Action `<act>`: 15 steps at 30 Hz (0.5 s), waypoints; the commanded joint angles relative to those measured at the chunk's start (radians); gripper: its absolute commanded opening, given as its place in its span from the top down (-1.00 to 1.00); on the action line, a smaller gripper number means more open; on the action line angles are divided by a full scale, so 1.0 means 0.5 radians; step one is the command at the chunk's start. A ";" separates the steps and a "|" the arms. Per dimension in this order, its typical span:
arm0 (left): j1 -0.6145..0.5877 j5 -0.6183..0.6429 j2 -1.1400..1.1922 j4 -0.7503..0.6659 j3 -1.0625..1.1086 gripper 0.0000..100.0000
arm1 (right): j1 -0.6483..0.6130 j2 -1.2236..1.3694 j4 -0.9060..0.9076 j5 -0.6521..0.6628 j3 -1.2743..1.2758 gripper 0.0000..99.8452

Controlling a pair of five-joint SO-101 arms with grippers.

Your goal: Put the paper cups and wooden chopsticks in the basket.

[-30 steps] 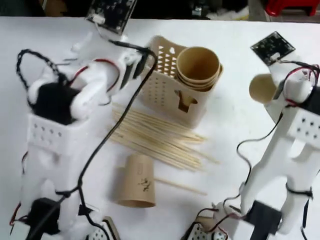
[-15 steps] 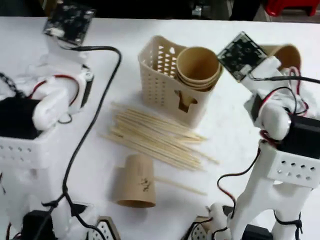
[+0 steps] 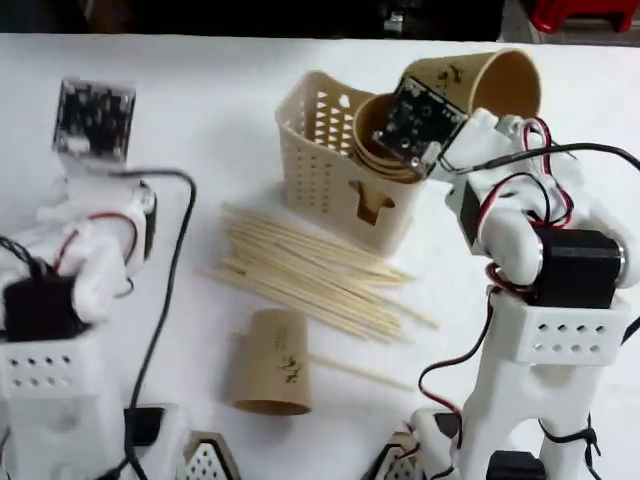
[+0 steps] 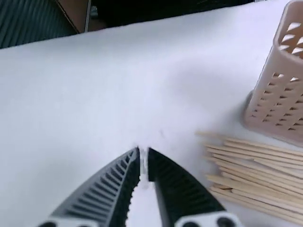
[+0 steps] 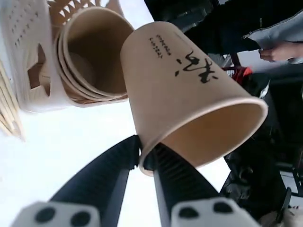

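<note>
My right gripper [image 5: 142, 158] is shut on the rim of a brown paper cup [image 5: 184, 104], held tilted just above and beside the cream basket [image 5: 28, 71]. In the high view that cup [image 3: 480, 80] hangs over the basket's [image 3: 320, 165] far right corner, where several nested cups [image 3: 385, 145] stand inside. Another paper cup [image 3: 270, 362] lies on its side on the table, near the front. A pile of wooden chopsticks [image 3: 310, 275] lies in front of the basket. My left gripper [image 4: 143, 158] is shut and holds nothing, low over bare table left of the chopsticks [image 4: 255, 170].
The left arm [image 3: 70, 290] stands at the table's left side, the right arm [image 3: 540, 290] at the right. One stray chopstick [image 3: 360, 372] lies beside the fallen cup. Dark clutter lines the table's far edge.
The right arm has swung left and carried its cup from the table's right side to above the basket. The left arm has pulled back leftward, away from the basket.
</note>
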 commanded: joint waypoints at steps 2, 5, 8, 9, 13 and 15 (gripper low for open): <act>-0.029 0.025 -0.407 -0.307 0.583 0.75 | -0.051 -0.029 0.051 0.107 -0.012 0.96; -0.029 0.028 -0.551 -0.371 0.767 0.75 | -0.051 0.044 0.112 0.184 -0.012 0.96; -0.029 0.037 -0.655 -0.377 0.884 0.74 | -0.051 0.124 0.121 0.193 -0.021 0.96; -0.029 0.037 -0.680 -0.377 0.914 0.74 | -0.051 0.146 0.121 0.193 -0.025 0.96; -0.029 0.037 -0.756 -0.377 1.034 0.74 | -0.094 0.189 0.121 0.193 -0.025 0.96; -0.029 0.043 -0.778 -0.384 1.099 0.74 | -0.112 0.195 0.118 0.193 -0.025 0.94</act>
